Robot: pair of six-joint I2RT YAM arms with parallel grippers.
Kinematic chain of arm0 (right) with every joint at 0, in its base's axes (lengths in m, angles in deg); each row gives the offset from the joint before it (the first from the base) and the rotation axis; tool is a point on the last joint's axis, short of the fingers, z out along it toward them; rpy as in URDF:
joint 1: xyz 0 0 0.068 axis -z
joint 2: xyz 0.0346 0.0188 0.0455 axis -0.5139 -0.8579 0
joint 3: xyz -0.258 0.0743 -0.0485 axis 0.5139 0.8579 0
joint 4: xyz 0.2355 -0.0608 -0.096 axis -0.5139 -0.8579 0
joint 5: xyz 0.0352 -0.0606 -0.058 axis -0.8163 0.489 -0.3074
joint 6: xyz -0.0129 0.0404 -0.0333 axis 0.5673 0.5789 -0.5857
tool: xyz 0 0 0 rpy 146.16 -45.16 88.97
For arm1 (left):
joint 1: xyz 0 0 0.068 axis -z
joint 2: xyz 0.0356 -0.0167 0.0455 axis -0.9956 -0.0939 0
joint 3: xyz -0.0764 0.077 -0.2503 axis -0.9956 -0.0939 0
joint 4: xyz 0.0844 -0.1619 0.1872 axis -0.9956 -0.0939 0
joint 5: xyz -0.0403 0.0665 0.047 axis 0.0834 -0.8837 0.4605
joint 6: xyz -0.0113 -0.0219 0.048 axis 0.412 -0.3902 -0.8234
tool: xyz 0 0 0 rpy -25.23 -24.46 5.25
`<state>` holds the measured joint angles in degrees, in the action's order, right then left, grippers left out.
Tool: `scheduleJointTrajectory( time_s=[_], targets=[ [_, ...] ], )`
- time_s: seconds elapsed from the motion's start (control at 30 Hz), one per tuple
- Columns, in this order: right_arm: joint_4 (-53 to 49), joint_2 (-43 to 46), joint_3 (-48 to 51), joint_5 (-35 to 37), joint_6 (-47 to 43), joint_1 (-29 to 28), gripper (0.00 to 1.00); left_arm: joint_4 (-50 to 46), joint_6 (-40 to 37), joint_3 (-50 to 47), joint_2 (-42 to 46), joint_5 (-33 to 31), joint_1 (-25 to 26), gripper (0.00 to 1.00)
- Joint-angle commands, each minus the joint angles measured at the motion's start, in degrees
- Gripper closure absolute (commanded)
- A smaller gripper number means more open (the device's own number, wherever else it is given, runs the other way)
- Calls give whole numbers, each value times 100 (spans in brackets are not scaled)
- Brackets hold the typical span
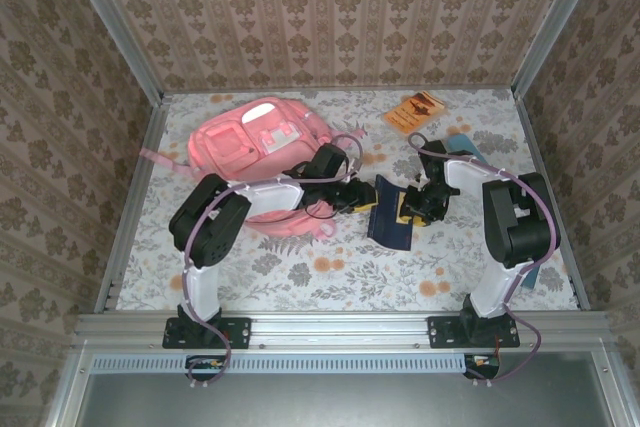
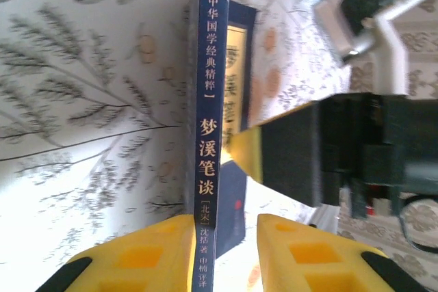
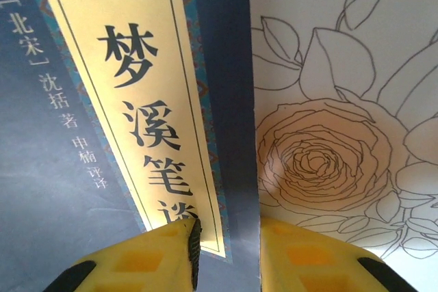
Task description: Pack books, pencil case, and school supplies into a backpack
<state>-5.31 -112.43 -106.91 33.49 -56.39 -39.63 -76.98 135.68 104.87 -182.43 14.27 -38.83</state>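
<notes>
A thin navy book (image 1: 389, 223) stands on edge mid-table between both grippers. My right gripper (image 1: 406, 209) is shut on it; in the right wrist view its gold title label (image 3: 137, 114) runs down to the fingers (image 3: 229, 232). My left gripper (image 1: 367, 197) is open around the spine (image 2: 207, 135), which rests against the left finger (image 2: 161, 251); the other finger stands apart. The pink backpack (image 1: 258, 139) lies behind the left arm. The orange booklet (image 1: 414, 110) lies at the back. A light blue corner of the pencil case (image 1: 462, 143) peeks out behind the right arm.
A dark sliver (image 1: 538, 275) shows under the right arm's base at the right edge; I cannot tell what it is. Metal rails (image 1: 130, 197) and patterned walls enclose the floral tablecloth (image 1: 340, 277). The right gripper's body (image 2: 369, 148) sits close ahead of the left wrist camera.
</notes>
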Motion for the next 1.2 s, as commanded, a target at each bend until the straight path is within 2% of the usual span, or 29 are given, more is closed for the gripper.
scheduleJointTrajectory(
  time_s=[0.0, 0.37, 0.47, 0.7, 1.0, 1.17],
  targets=[
    [542, 92, 43, -614, -38, -69, 72, 464, -32, -47, 89, 510, 222, 70],
    [647, 73, 86, -676, -36, -17, 72, 332, 98, 161, -193, 449, 263, 62],
    [668, 76, 114, -683, -37, -8, 72, 644, 314, 177, -301, 534, 264, 61],
    [700, 86, 139, -688, -28, 19, 72, 642, 379, 353, -448, 496, 348, 63],
    [669, 125, 140, -590, -14, 27, 72, -220, -109, 403, -224, -83, 316, 69],
    [654, 293, 170, -468, 149, 49, 68, -715, -444, 461, -41, -370, 263, 75]
  ],
)
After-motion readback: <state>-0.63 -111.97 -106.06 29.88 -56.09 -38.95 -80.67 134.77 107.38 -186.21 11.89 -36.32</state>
